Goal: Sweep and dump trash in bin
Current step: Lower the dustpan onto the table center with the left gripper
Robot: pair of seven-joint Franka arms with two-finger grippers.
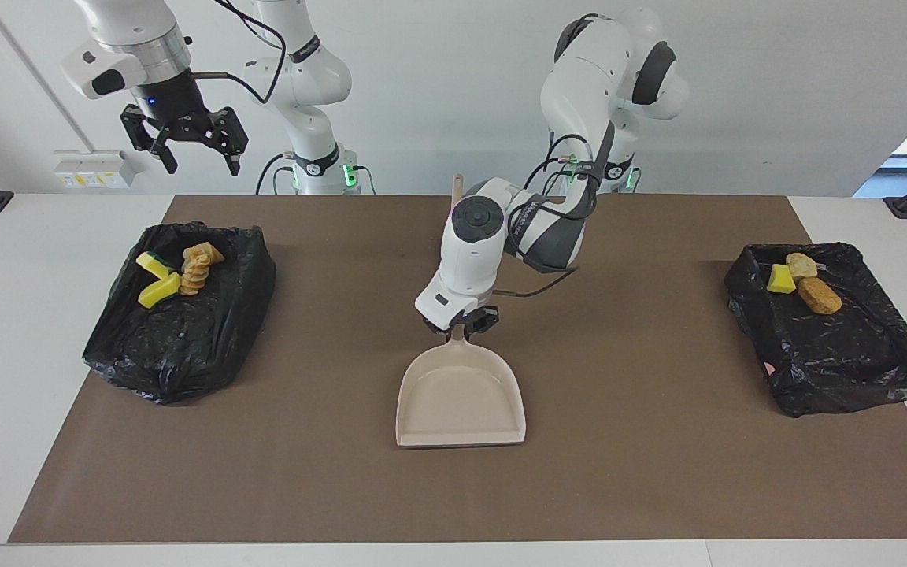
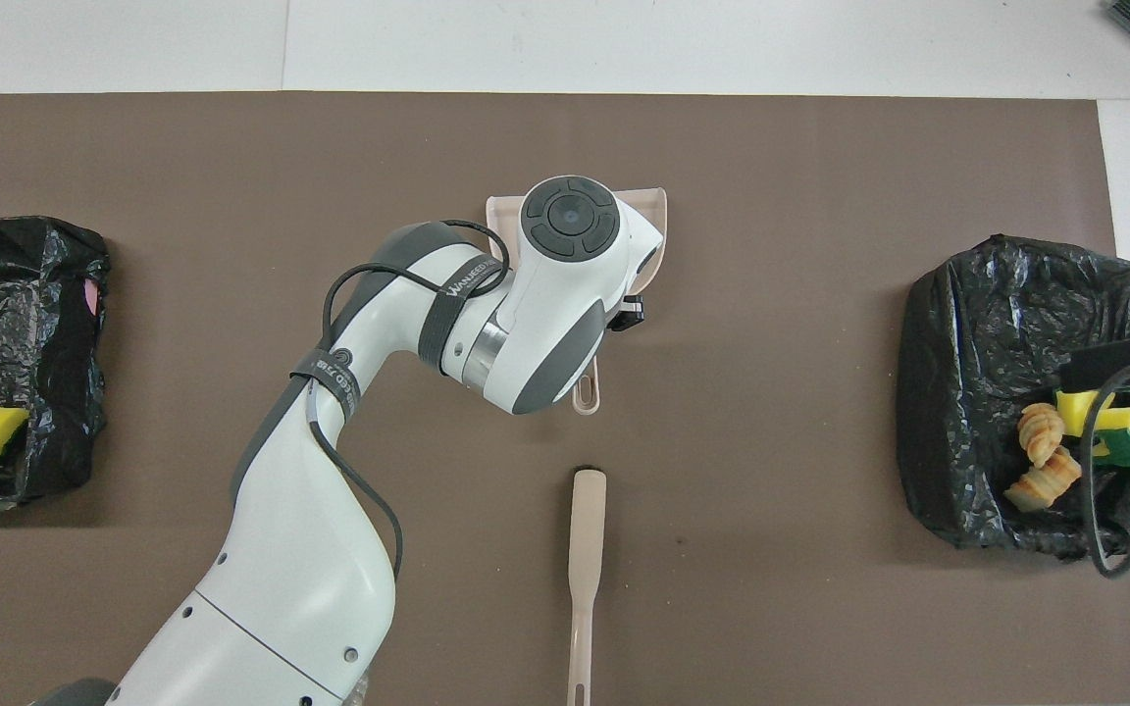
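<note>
Covering the white table, brown mat, left tool gripping dustpan, right tool wide

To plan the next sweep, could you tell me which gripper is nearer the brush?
Left. The left gripper grips the dustpan beside the brush; the right gripper waits above a bin.

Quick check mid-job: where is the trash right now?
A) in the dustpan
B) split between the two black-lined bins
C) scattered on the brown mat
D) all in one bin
B: sponge and bread scraps lie in the bin at the right arm's end, more scraps in the bin at the left arm's end; the dustpan in the left gripper holds nothing.
</note>
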